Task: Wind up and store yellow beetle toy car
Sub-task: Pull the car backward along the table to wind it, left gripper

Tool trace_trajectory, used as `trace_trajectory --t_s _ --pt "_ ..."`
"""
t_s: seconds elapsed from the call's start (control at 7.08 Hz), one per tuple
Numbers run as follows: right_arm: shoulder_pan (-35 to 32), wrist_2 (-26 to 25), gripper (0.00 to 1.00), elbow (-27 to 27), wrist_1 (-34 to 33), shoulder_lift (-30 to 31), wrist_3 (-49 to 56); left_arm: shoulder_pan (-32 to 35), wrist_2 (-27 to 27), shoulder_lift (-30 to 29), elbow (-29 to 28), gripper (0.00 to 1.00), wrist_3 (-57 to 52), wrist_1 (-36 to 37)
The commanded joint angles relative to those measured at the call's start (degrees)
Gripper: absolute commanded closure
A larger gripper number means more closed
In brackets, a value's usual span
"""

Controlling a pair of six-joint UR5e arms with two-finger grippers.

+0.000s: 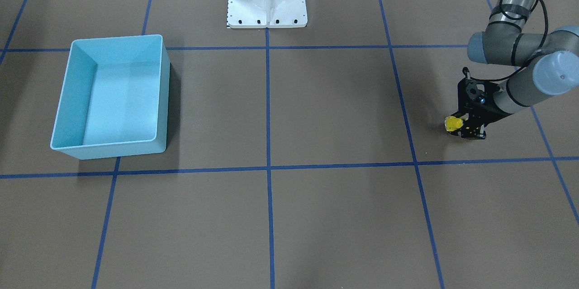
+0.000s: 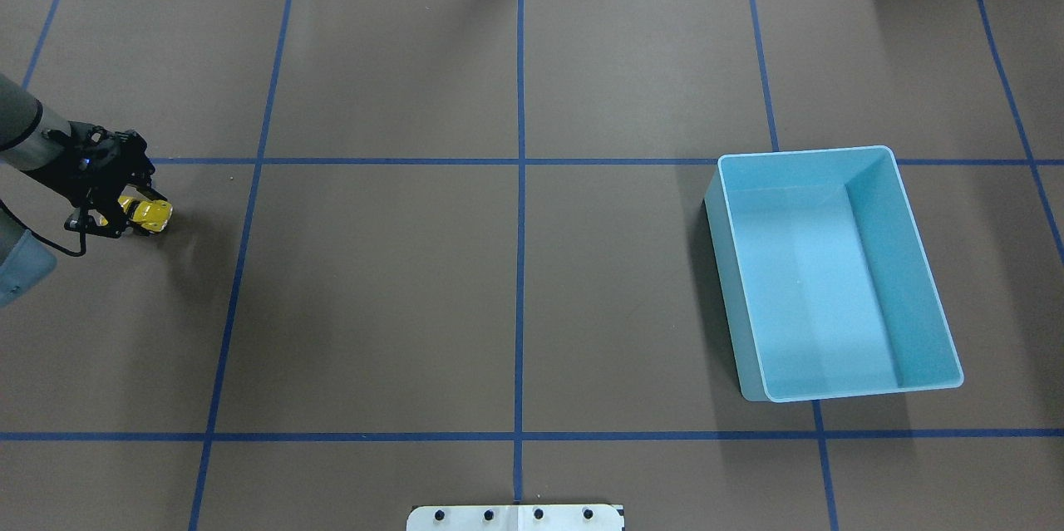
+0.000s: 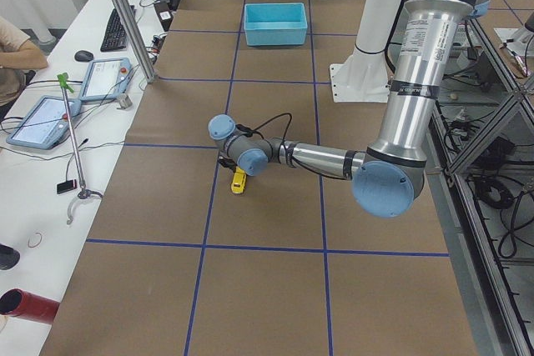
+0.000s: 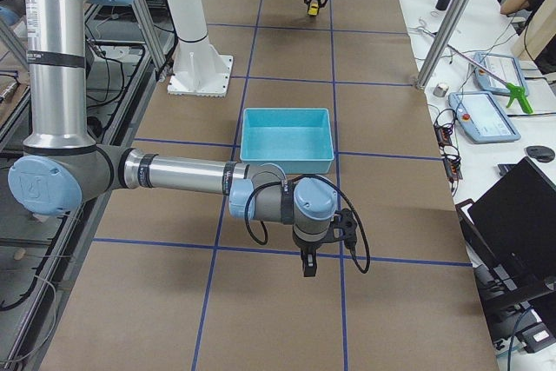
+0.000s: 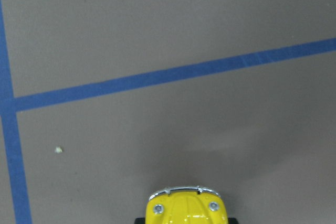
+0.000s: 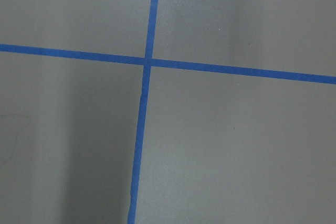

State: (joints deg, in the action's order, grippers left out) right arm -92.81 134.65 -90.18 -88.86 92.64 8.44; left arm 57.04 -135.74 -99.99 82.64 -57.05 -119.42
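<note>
Left gripper (image 2: 131,213) has the yellow beetle toy car (image 2: 154,215) clamped between its jaws!
Brown table (image 2: 374,307), blue tape grid; light-blue bin (image 2: 910,253) well apart from those jaws. Right gripper (image 4: 306,265) hovers, jaws unreadable. White desk (image 3: 33,198) alongside.

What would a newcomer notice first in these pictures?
The bright yellow car stands out first, held in the left gripper far out on the robot's left side. Next comes the big light-blue bin, empty, on the robot's right side, far from the car.
</note>
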Motion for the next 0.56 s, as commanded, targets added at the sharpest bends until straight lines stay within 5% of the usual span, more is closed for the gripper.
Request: trace_trajectory --t_s 0.0,0.42 --pt "0.0 0.0 0.0 0.0 0.0 0.0 0.0 0.6 -0.1 0.9 -1.2 1.0 -0.6 -2.1" --pt "0.0 0.0 0.0 0.0 0.0 0.0 0.0 3.9 0.2 -2.2 -0.4 1.0 0.2 5.1"
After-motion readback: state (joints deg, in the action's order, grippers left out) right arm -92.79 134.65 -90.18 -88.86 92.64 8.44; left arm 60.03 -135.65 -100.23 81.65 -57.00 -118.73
